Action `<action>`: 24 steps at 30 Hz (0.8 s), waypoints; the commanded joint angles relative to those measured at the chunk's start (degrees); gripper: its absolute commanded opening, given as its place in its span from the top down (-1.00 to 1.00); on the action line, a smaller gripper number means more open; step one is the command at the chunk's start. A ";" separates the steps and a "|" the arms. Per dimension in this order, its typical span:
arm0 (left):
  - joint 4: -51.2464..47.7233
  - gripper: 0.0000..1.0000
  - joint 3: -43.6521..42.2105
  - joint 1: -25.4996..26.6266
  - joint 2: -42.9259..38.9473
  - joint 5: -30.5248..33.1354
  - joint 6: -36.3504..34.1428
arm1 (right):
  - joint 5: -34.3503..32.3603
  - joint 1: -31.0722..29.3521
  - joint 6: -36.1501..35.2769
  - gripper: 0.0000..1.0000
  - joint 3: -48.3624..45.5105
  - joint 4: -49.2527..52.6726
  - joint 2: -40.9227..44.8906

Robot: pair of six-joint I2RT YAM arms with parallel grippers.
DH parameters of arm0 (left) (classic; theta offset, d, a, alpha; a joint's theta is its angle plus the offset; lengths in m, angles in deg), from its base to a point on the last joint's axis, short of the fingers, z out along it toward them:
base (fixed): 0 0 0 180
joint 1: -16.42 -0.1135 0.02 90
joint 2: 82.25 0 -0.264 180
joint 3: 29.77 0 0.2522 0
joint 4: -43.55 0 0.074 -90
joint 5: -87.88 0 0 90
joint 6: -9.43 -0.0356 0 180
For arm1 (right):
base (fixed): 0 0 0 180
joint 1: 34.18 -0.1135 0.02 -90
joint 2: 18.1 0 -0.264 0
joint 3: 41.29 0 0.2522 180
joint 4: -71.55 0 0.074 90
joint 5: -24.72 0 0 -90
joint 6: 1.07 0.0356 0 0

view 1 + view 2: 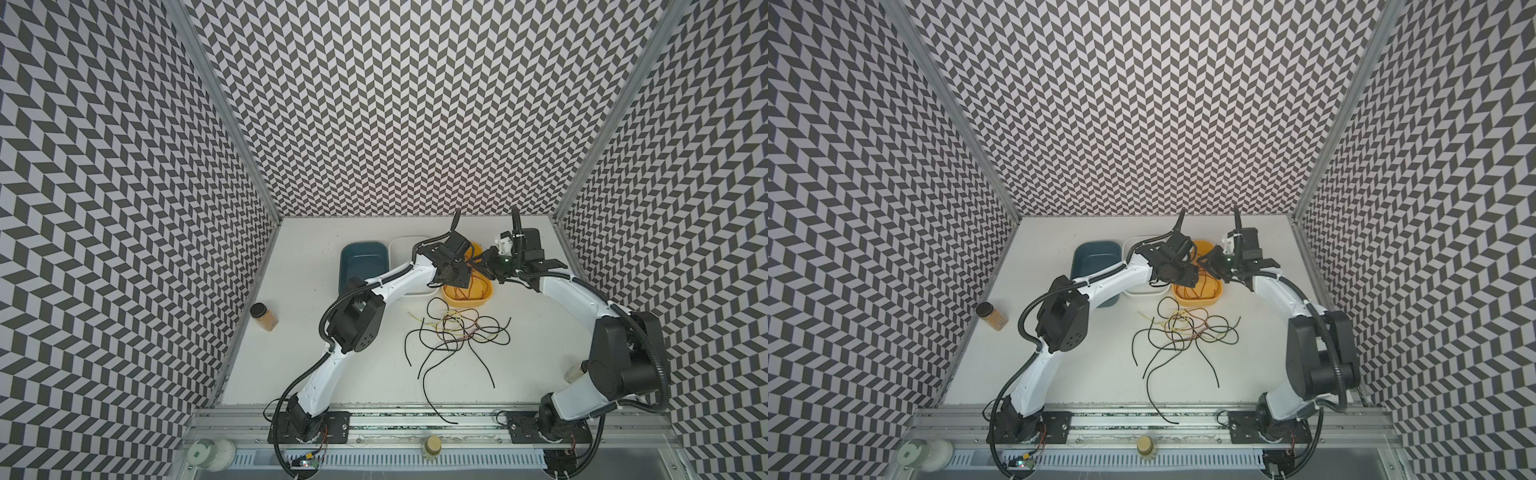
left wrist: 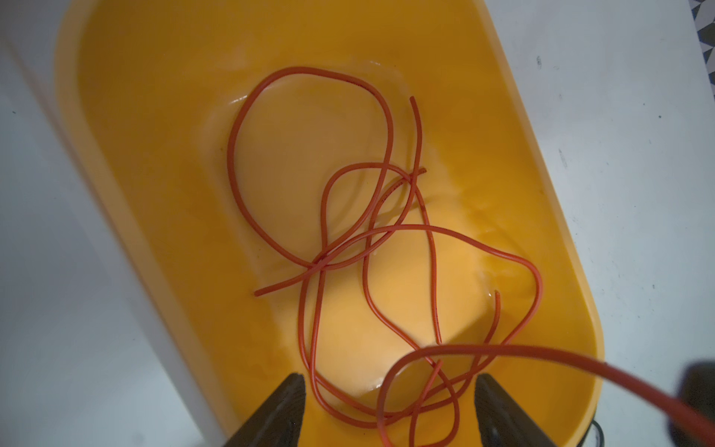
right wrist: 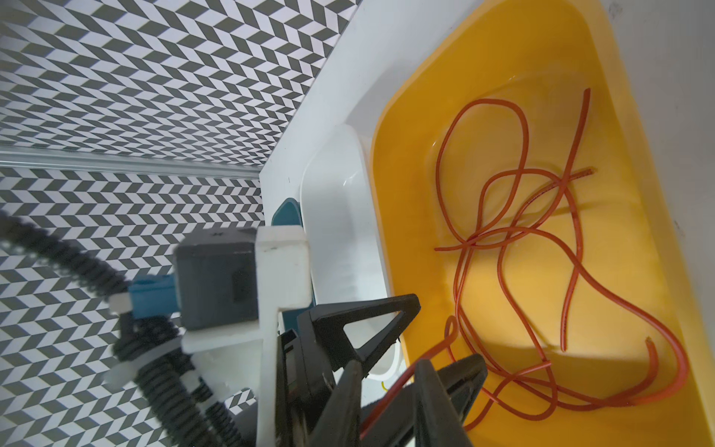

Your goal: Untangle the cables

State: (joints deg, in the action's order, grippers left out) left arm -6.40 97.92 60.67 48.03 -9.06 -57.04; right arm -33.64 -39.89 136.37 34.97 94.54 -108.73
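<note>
Cables on table: a tangle of black, orange-red and pale yellow cables lies mid-table, just nearer than the trays. One black end trails over the near table edge.
Cables in tray: several orange-red cables lie looped and crossing on the floor of the yellow tray.
Trays: blue tray left, white tray middle, yellow one right, side by side at the far end.
Left gripper: above the yellow tray, released, jaws wide apart, gripping nothing.
Right gripper: at the yellow tray's right side. Its jaws stand narrow around one raised strand that climbs out of the tray. I cannot tell whether they pinch it.
Jar: a brown jar stands at the table's left edge, well apart from the cables.
</note>
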 commanded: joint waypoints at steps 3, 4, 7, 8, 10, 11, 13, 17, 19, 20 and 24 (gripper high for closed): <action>-0.88 -0.43 1.06 0.72 -1.52 1.09 -3.30 | 0.60 0.50 -0.31 0.64 2.26 -0.96 -0.96; -1.11 -0.43 1.22 0.75 -1.46 1.13 -3.91 | 0.53 0.57 -0.34 0.66 2.36 -1.14 -1.00; -1.97 -0.44 2.29 1.02 -1.41 0.91 -6.11 | 0.12 0.61 -0.51 0.70 3.08 -0.99 -1.60; -2.20 -0.44 2.58 1.11 -1.34 0.49 -6.98 | 0.23 0.79 -0.59 0.70 3.36 -0.73 -1.89; -2.95 -0.44 3.41 1.10 -1.26 0.44 -8.49 | 0.99 0.96 -0.67 0.70 3.99 -0.54 -2.77; -3.33 -0.45 3.76 1.10 -1.34 0.24 -9.20 | 1.36 1.11 -0.77 0.70 4.20 -0.70 -3.08; -4.14 -0.45 4.55 1.10 -1.47 -0.08 -10.69 | 1.91 1.22 -0.95 0.70 4.37 -0.90 -3.63; -6.91 -0.47 6.56 1.10 -1.18 -1.63 -13.63 | 1.83 1.66 -1.93 0.70 4.78 -0.41 -4.03; -8.56 -0.47 7.65 1.10 -1.08 -2.75 -14.90 | 1.55 2.00 -2.52 0.70 5.04 0.23 -4.01; -9.23 -0.47 8.00 1.10 -1.21 -3.31 -15.69 | 1.67 2.23 -2.50 0.70 5.08 0.13 -3.83; -8.98 -0.48 7.00 0.77 -3.70 -4.85 -17.20 | 1.57 3.27 -1.81 0.70 4.56 -0.61 -3.02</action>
State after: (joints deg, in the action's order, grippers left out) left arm -12.91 104.26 61.48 47.68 -12.05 -71.35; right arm -32.46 -37.46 134.82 38.40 95.09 -112.46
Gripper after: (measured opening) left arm 0.739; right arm 0.152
